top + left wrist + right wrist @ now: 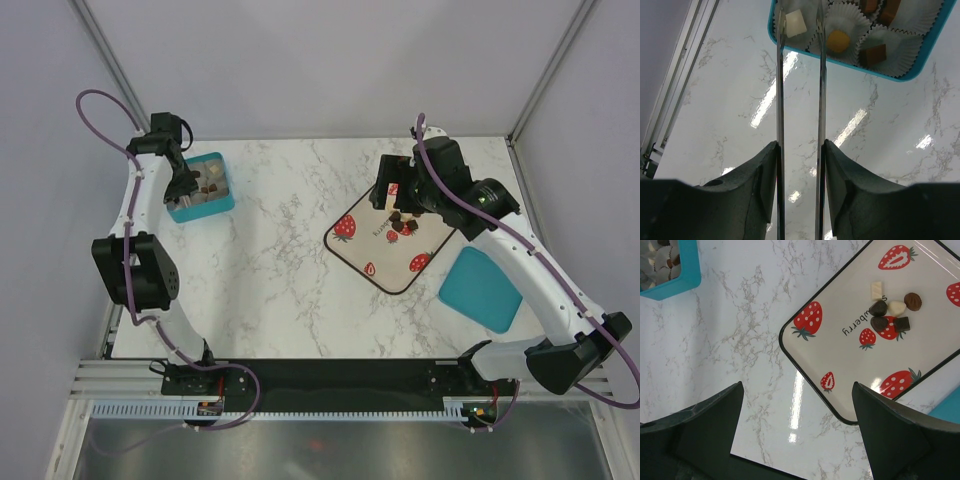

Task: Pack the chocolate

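Observation:
My left gripper (800, 145) is shut on thin metal tongs (780, 100), one finger pressed on each blade. The tong tips reach into the teal box (855, 66), where a pale square chocolate (795, 22) lies between them in a paper cup, with a gap on its right side. An amber round piece (838, 41) and a brown square one (875, 54) sit in cups beside it. Several more chocolates (892, 312) lie clustered on the strawberry tray (840, 370). My right gripper (797, 387) hangs open and empty above the tray's far end.
From above, the teal box (200, 187) is at the far left under the left gripper (183, 183), and the tray (385, 255) lies right of centre. A teal lid (480, 288) rests flat to the tray's right. A metal frame rail runs along the table's left edge.

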Available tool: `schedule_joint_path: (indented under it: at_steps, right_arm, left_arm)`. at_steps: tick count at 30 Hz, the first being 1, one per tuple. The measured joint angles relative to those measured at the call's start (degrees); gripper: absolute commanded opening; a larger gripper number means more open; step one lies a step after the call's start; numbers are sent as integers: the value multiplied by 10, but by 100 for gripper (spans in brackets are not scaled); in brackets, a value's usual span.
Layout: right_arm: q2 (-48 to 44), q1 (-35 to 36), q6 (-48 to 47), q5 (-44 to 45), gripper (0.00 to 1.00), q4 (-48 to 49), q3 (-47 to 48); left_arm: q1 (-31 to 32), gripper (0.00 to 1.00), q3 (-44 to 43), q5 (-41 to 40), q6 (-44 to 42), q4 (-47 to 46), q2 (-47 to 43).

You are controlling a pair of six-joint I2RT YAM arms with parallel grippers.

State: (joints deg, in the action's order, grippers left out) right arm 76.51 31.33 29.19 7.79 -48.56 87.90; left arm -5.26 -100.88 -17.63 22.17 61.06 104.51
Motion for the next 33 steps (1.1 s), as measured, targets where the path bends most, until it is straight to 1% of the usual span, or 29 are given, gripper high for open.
schedule_joint_path:
  at_steps: [6, 9, 11, 15, 17, 20, 28, 33]
  right_arm:
    - [-5, 0, 10, 0, 98, 0, -4]
    - [-14, 0, 17, 0, 98, -2, -8]
    - [-20, 0, 24, 0, 98, -6, -9]
    - [-33, 0, 41, 0, 98, -17, -12]
    - [-40, 0, 47, 0, 98, -26, -15]
    - [-45, 0, 56, -2, 98, -39, -15]
    - [-78, 0, 71, 5, 98, -74, -31]
    - [-103, 0, 73, 21, 97, -102, -31]
  left_arm:
    - [16, 49, 0, 12, 0, 0, -59]
    - [40, 51, 9, 19, 0, -12, -93]
    - [75, 51, 27, 28, 0, -28, -117]
    - [171, 50, 56, 46, 2, -54, -137]
    - [214, 50, 66, 65, 5, -63, -132]
    - [249, 51, 75, 78, 9, -77, -117]
    - [273, 51, 76, 97, 18, -130, -47]
    - [283, 54, 83, 103, 20, -149, 3]
